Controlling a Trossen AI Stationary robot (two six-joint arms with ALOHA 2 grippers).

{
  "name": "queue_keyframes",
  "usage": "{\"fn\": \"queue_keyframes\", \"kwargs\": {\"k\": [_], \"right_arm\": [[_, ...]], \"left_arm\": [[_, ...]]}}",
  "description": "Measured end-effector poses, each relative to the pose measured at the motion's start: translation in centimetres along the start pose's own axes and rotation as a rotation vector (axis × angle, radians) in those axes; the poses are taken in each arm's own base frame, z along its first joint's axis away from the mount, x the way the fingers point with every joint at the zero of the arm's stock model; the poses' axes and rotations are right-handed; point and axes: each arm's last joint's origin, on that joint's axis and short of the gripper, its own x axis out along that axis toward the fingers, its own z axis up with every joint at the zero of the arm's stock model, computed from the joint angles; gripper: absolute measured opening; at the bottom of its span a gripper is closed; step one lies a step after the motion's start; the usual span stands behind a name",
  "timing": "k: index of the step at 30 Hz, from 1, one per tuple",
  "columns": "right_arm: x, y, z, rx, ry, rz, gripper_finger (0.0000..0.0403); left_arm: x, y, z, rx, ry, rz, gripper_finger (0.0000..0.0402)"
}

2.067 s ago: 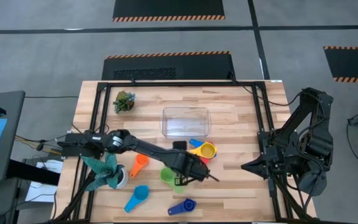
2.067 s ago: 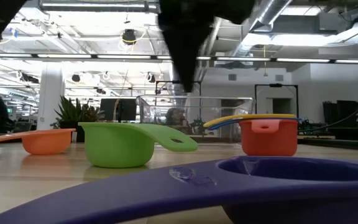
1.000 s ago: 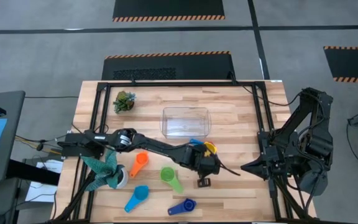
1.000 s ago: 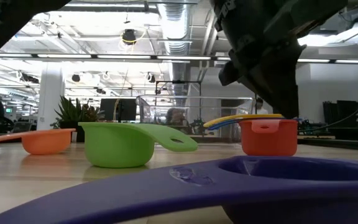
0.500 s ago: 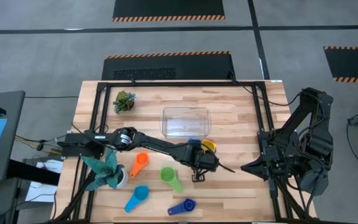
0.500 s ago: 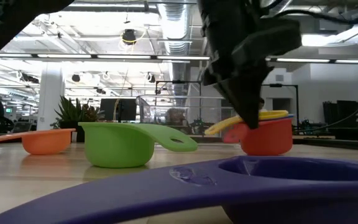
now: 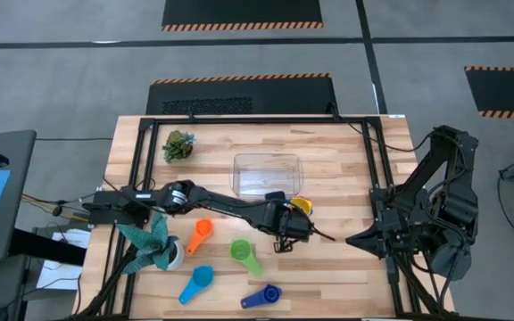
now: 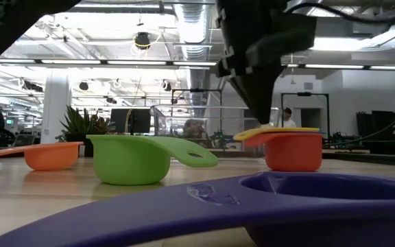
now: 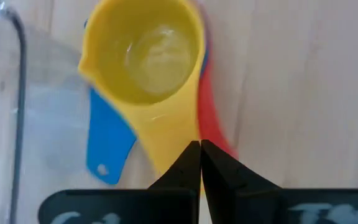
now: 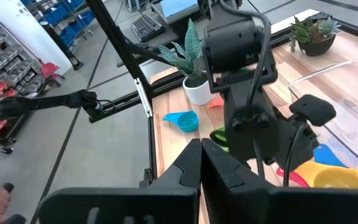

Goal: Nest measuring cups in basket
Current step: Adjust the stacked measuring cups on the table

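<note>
A nested stack stands on the table near the basket's near right corner, with a yellow cup on top, a red cup under it and a blue handle sticking out. My left gripper is shut and points down at the stack's handles. The orange, green, light blue and dark blue cups lie apart on the near half of the table. My right gripper is shut and waits high over the table's right part. My left gripper comes from above, pointing down. Its shut fingertips meet the free end of the yellow handle, with the red handle beside it. Whether anything is pinched between them, I cannot tell. The stack stands level on the table.
A small teal plant stands at the far left corner. A larger leafy plant in a white pot stands at the left edge beside the left arm. A black frame rims the table. Bare wood lies right of the stack.
My left gripper moved from the near side toward the far edge and came down on the stack's handles. The stack tipped for a moment, then settled level and turned a little. Its handles now show shorter in the low view, and the blue one no longer shows there.
</note>
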Motion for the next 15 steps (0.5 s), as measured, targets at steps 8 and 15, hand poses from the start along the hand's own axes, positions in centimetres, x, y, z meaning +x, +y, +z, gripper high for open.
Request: {"fn": "queue_keyframes", "kwargs": {"k": [8,15], "right_arm": [[0.0,0.0,0.0,-0.006,0.002,-0.003,0.0027],[0.0,0.0,0.0,-0.005,0.002,-0.002,0.0027]], "left_arm": [[0.0,-1.5,0.1,0.071,-0.009,-0.189,0.0],[2.5,-1.8,0.1,0.081,-0.011,-0.114,0.0]]}}
